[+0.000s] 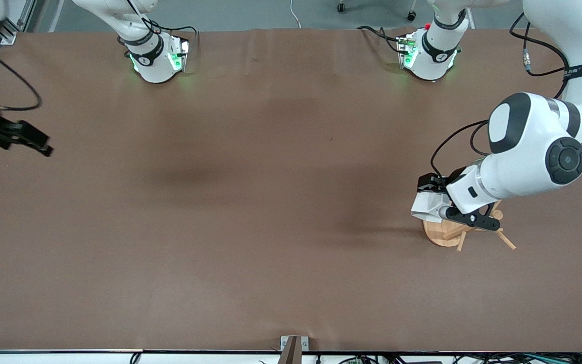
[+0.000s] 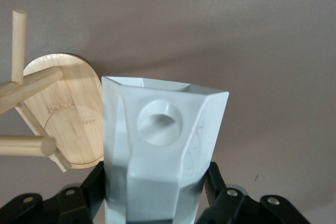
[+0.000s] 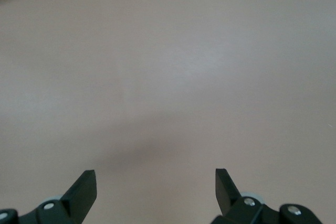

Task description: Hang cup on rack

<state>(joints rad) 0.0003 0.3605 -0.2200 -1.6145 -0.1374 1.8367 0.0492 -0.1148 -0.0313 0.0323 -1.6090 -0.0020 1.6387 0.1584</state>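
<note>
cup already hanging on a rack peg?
No. The left gripper holds the cup beside the rack, and the round hole in its handle tab has no peg through it.

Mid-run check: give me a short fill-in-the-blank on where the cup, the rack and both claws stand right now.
1. The left claw is shut on the white ____.
2. The held cup hangs over the bamboo ____, not yet on a peg.
3. The right claw moves with its fingers ____ over bare table at the right arm's end.
4. The rack stands on an oval ____.

Missing words: cup; rack; open; base
</note>
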